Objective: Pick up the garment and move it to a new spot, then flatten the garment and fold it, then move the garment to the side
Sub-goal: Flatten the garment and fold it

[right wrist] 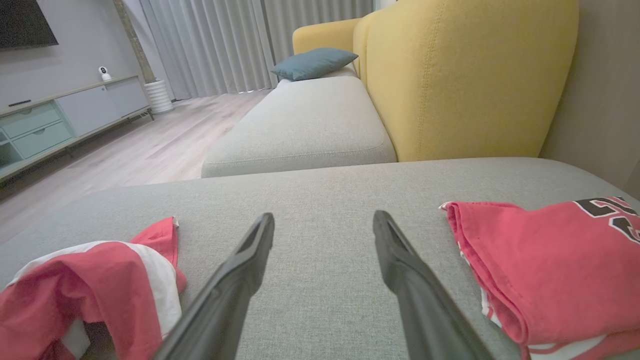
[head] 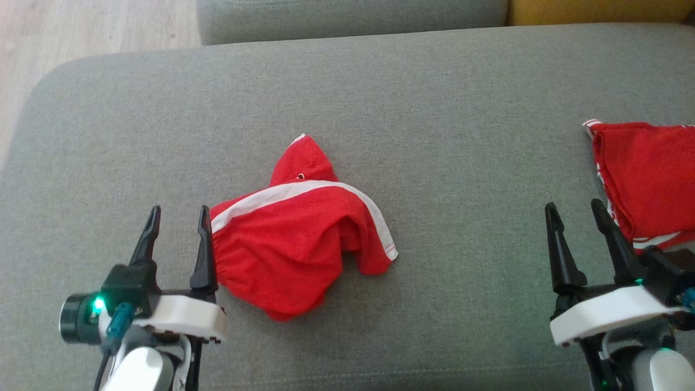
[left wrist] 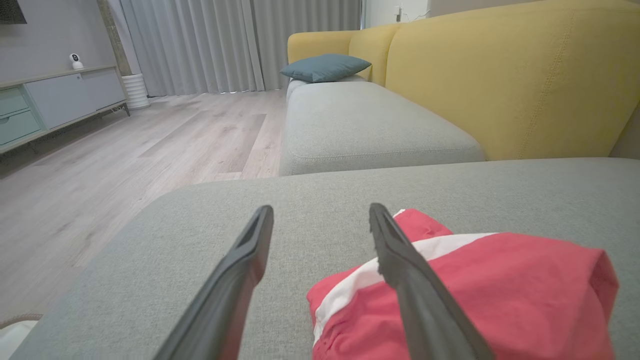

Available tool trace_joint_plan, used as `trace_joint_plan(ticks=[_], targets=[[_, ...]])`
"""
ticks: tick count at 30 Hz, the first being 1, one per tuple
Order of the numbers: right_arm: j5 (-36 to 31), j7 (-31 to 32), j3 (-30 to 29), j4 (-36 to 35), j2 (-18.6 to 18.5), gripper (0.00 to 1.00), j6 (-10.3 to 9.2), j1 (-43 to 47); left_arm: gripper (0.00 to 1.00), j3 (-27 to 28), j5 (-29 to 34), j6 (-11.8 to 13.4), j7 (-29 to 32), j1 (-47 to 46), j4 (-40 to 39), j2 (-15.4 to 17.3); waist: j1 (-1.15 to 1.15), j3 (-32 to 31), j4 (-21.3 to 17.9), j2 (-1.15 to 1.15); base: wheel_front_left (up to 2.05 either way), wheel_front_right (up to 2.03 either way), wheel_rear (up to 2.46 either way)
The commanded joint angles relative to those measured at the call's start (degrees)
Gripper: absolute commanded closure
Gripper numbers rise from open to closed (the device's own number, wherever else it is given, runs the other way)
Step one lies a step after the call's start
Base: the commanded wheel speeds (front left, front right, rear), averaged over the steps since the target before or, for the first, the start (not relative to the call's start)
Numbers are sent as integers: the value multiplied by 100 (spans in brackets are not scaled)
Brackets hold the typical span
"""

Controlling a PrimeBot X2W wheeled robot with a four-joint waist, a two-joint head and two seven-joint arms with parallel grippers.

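Observation:
A crumpled red garment (head: 296, 233) with white stripes lies in a heap on the grey sofa cushion (head: 434, 136), left of centre. It also appears at the lower right of the left wrist view as red cloth (left wrist: 500, 295) and at the lower left of the right wrist view (right wrist: 100, 290). My left gripper (head: 176, 214) stands open just to the garment's left, its right finger beside the waistband, with nothing between the fingers. My right gripper (head: 575, 209) is open and empty over bare cushion at the right.
A second red garment (head: 646, 179) with dark lettering (right wrist: 612, 210) lies folded at the cushion's right edge, close to my right gripper. Behind are another grey seat (left wrist: 360, 125), a yellow backrest (left wrist: 500, 75) and a teal pillow (left wrist: 325, 67). Wooden floor (left wrist: 125, 150) lies off the left edge.

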Motion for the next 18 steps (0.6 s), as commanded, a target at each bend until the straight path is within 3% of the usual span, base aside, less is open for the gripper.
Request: trace_joint_plan(ticks=[1, 11, 18], targets=[[-32, -4, 132, -241, -30, 0, 37, -85, 0, 231, 48, 45, -69, -189, -198, 118, 0, -2, 8, 0, 0, 0, 0], [-73, 107, 166, -173, -30, 0, 37, -96, 0, 202, 37, -17, -97, -274, -110, 79, 0, 51, 176, 0, 0, 0, 0], [79, 468, 1001, 468, -248, 0, 37, -332, 0, 50, 164, -59, -104, -509, -164, 6, 0, 264, 546, 0, 0, 0, 0]])
